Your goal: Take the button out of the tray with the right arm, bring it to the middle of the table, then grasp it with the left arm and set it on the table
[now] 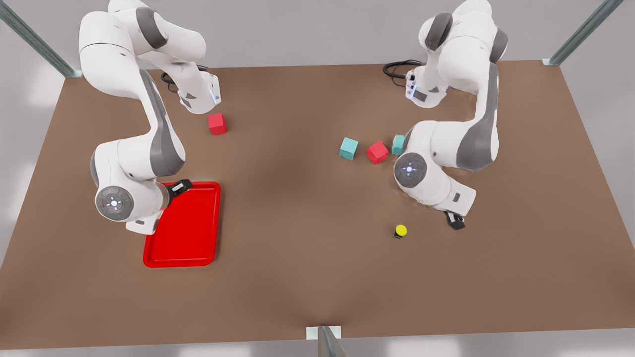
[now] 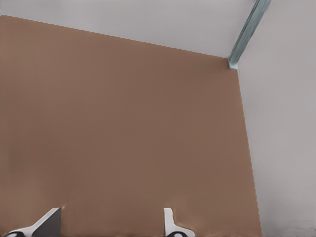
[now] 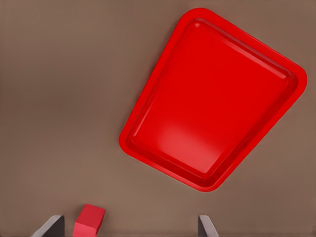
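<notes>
the button (image 1: 400, 230) sits on the brown desk (image 1: 297, 248), on the front view's right and toward the near side, yellow cap up on its dark base. it is well apart from the red tray (image 1: 198, 238), which lies flat on the front view's left, nearer the near edge than the far one.

the left arm (image 1: 446, 148) is on the front view's right. its left end effector (image 1: 455, 220) hangs low just to the right of the button, close to it but not touching. in the left wrist view the two fingertips (image 2: 47, 222) stand wide apart over bare desk with nothing between them, so it is open and carries nothing.

the right arm (image 1: 134, 148) is on the front view's left, its right end effector (image 1: 179, 187) over the far edge of the tray. in the right wrist view the fingertips (image 3: 206, 226) are spread wide and grip nothing; the tray lies beyond them, and a red cube (image 3: 89, 220) shows between the tips, farther off on the desk.

that red cube (image 1: 217, 123) rests toward the far left. on the far right, a teal cube (image 1: 349, 148), a second red cube (image 1: 377, 152) and another teal cube (image 1: 398, 145) stand in a loose row, the last partly hidden by the left arm.
</notes>
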{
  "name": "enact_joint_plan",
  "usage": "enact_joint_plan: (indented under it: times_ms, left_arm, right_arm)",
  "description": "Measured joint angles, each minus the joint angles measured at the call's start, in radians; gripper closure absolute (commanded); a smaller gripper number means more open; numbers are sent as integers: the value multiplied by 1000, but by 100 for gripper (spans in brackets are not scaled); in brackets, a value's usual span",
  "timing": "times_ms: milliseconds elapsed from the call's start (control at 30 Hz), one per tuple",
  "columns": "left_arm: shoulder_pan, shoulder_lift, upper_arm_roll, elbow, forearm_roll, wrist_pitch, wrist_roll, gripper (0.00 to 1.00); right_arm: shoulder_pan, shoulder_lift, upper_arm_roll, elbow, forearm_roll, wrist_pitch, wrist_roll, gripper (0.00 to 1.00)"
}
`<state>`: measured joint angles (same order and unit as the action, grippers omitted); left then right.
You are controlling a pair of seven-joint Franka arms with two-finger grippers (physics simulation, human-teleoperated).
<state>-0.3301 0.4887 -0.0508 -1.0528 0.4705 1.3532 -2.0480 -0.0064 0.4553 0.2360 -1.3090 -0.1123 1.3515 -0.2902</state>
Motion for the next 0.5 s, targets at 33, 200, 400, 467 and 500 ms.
enact_joint_plan:
  times_ms: [33, 200, 400, 467, 500]
  left_arm:
    - [59, -121, 0, -56, -100, -17, 120, 0]
    - [162, -413, -41, -389, -303, 47, 628, 0]
    - [140, -424, -51, -438, -357, 112, 1079, 0]
    - [137, -425, -51, -438, -363, 118, 1199, 0]
    - [137, -425, -51, -438, -365, 120, 1254, 0]
  right_arm:
    - [0, 0, 0, 0, -1, -1, 0, 0]
    - [-3, 0, 0, 1, -4, -4, -2, 0]
    - [-11, -4, -5, 34, -23, -18, 1, 0]
    - [-54, -7, -7, 65, -27, -43, 12, 0]
    - [-83, -7, -6, 72, -27, -54, 18, 0]
